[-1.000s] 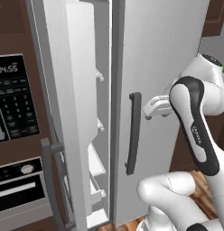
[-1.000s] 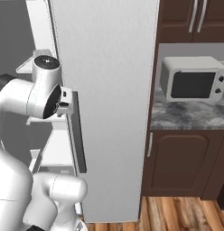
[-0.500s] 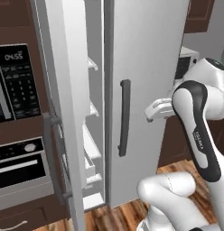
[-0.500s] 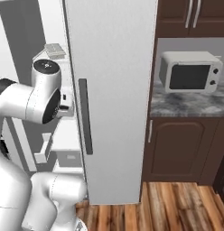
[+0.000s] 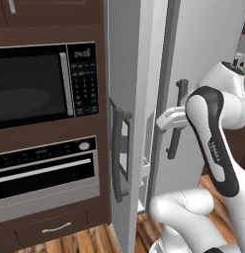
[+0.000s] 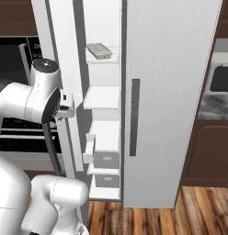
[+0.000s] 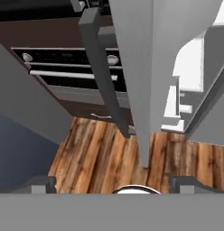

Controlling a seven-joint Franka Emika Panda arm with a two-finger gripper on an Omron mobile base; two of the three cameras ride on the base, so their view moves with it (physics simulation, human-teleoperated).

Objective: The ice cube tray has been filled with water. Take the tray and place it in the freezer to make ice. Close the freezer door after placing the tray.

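Note:
The ice cube tray [image 6: 99, 50] lies flat on an upper white shelf inside the freezer [image 6: 103, 98]. Its cells are too small to make out the water. The freezer door [image 6: 58, 50] stands open at the left, and from the left base it is seen nearly edge-on [image 5: 127, 74] with its dark handle [image 5: 119, 148]. My gripper [image 6: 68, 107] hovers at mid height by the door's inner side, open and holding nothing. In the left base view the gripper [image 5: 164, 122] sits between the freezer door and the fridge door. In the hand view the gripper [image 7: 113, 186] faces the door's edge and handle [image 7: 105, 76].
The wider fridge door [image 6: 171, 92] is shut, with a dark handle [image 6: 133, 117]. A built-in microwave [image 5: 40, 84] and oven [image 5: 45, 173] stand left of the freezer door. Wooden floor [image 7: 100, 153] lies below. A dark cabinet [image 6: 205, 151] and counter are at the right.
Both base views have shifted, so the base has moved. The freezer's inside and the tray now show from the right base. The gripper stays open.

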